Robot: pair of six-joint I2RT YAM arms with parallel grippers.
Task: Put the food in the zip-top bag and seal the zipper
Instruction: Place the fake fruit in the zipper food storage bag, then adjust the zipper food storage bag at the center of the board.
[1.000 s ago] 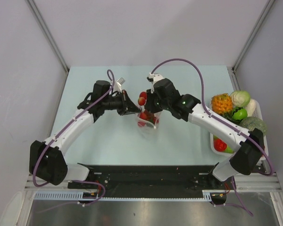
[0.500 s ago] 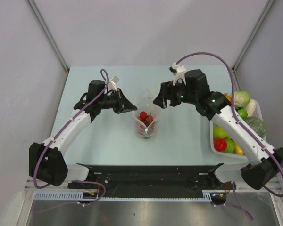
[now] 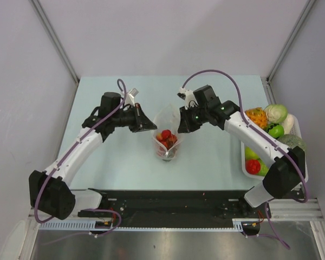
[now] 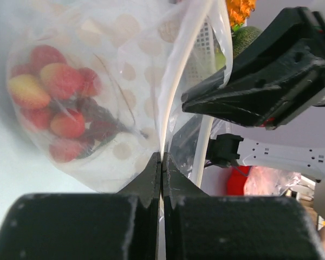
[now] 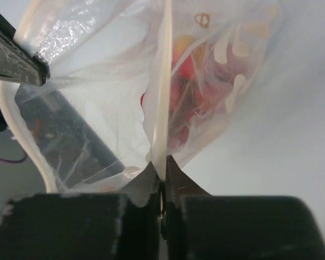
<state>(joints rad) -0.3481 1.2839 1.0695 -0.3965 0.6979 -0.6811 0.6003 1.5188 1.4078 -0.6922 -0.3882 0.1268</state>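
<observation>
The clear zip-top bag (image 3: 167,132) stands in the middle of the table with red and yellow berries (image 3: 166,137) inside. My left gripper (image 3: 153,125) is shut on the left end of the bag's mouth; its view shows the white zipper strip (image 4: 180,76) running up from the jaws and the berries (image 4: 57,103) through the plastic. My right gripper (image 3: 180,125) is shut on the right end of the mouth; its view shows the zipper strip (image 5: 163,92) pinched between the jaws, with the berries (image 5: 197,92) behind.
A white tray (image 3: 300,127) at the right table edge holds more toy food: an orange ruffled piece (image 3: 255,117), a pale cabbage (image 3: 276,112), a green ball (image 3: 275,130), a red piece (image 3: 253,166). The black rail (image 3: 168,200) runs along the near edge.
My right gripper shut on the right end of the bag's mouth. The left gripper kept its hold on the left end.
</observation>
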